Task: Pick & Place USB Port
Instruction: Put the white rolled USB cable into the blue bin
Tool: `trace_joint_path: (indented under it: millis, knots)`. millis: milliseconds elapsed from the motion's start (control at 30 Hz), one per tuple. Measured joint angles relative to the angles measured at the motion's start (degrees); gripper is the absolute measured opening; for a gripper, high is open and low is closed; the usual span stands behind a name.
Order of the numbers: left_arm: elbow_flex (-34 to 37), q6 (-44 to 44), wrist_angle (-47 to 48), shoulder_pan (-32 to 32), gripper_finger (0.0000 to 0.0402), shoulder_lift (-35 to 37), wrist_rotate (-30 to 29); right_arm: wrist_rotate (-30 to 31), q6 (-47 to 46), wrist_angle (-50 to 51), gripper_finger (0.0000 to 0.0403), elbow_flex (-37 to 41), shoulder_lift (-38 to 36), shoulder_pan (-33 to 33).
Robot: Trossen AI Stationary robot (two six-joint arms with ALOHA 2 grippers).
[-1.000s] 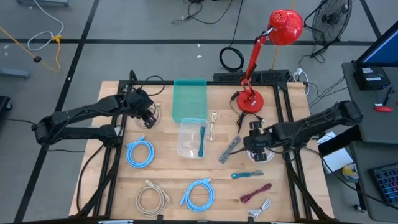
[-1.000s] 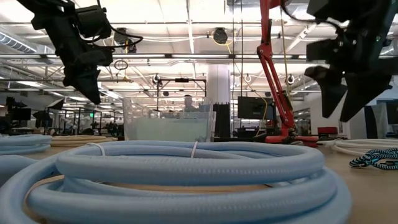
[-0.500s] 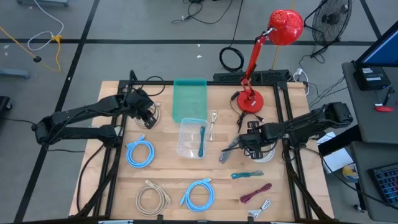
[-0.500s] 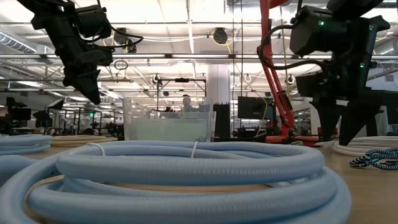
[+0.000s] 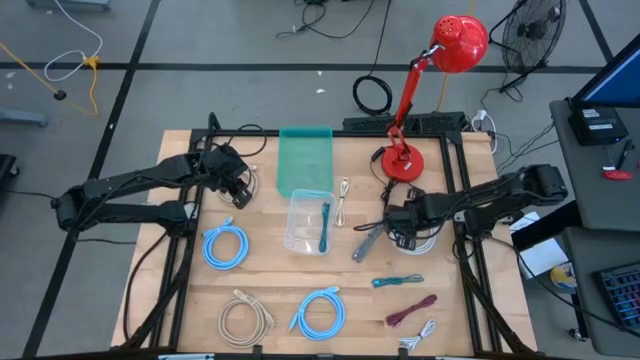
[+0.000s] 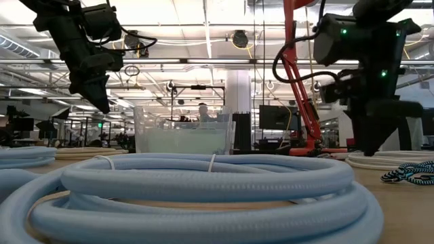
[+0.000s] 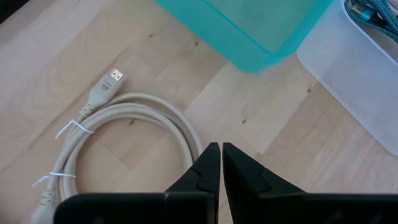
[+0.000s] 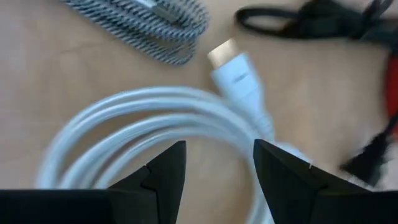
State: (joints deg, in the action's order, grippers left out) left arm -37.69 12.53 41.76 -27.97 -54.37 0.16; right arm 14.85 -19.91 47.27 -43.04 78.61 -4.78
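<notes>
One cable [image 5: 325,226] already lies in the clear bin [image 5: 307,222] at table centre, while the right gripper [image 8: 214,163], jaws wide and empty, hangs over the white cable [image 8: 161,112] at three o'clock, not yet grasped; the left gripper [image 7: 216,163] waits pinched shut at ten o'clock.

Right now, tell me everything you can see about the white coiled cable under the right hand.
The white cable is a smooth, plastic-looking cord wound into a loose round coil, lying flat on the wooden table. One end carries a white plug with a metal tip pointing away from the coil. The right hand hangs over it, fingers open astride the cord. A grey braided cable lies just beyond.
</notes>
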Motion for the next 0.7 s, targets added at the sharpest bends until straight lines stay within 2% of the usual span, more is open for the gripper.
trace_joint_path:
  millis: [133, 367, 433, 567, 700]
  knots:
    - [0.0, -0.02, -0.03, 0.0, 0.0024, 0.0, -0.04, -1.57, -3.12, 5.22, 0.0183, -3.11, -2.26, -0.33]
    - [0.0, 0.04, -0.01, 0.0, 0.0024, 0.0, -0.07, 1.23, -0.87, 14.77, 0.0183, -5.45, -8.29, -2.02]
    - [0.01, 0.11, 0.16, 0.0, 0.0024, 0.0, -0.07, 1.85, -5.2, 20.46, 0.0183, -5.43, -9.47, -1.9]
    - [0.01, -0.04, 0.46, 0.0, 0.0024, 0.0, -0.09, 4.35, -19.8, 28.16, 0.0183, -4.91, -11.63, -1.27]
    - [0.02, -0.71, -0.07, 0.0, 0.0024, 0.0, -0.11, 3.58, -28.7, 25.15, 0.0183, -1.88, -14.64, -1.31]
